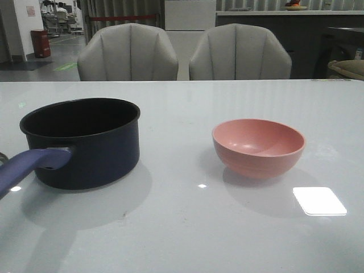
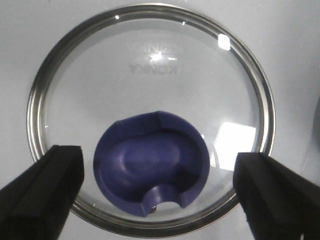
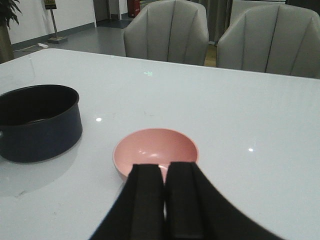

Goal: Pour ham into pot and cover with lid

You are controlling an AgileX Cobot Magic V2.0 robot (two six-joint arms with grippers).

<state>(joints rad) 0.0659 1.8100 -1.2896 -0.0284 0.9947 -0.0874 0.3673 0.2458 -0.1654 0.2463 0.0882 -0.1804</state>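
The dark navy pot (image 1: 85,145) stands on the table at the left, its blue-purple handle (image 1: 28,165) pointing toward me; it also shows in the right wrist view (image 3: 37,127). The ham shows in no view. The clear glass lid (image 2: 150,75) with a silver rim and blue knob (image 2: 150,165) lies flat on the table in the left wrist view only. My left gripper (image 2: 159,172) hangs above it, open, one finger on each side of the knob. My right gripper (image 3: 164,167) is shut and empty well back from the pink bowl (image 3: 155,147).
The pink bowl (image 1: 259,145) stands right of the pot and looks empty. The white table (image 1: 182,227) is glossy with light glare. Two grey chairs (image 1: 128,51) stand behind the far edge. Neither arm shows in the front view.
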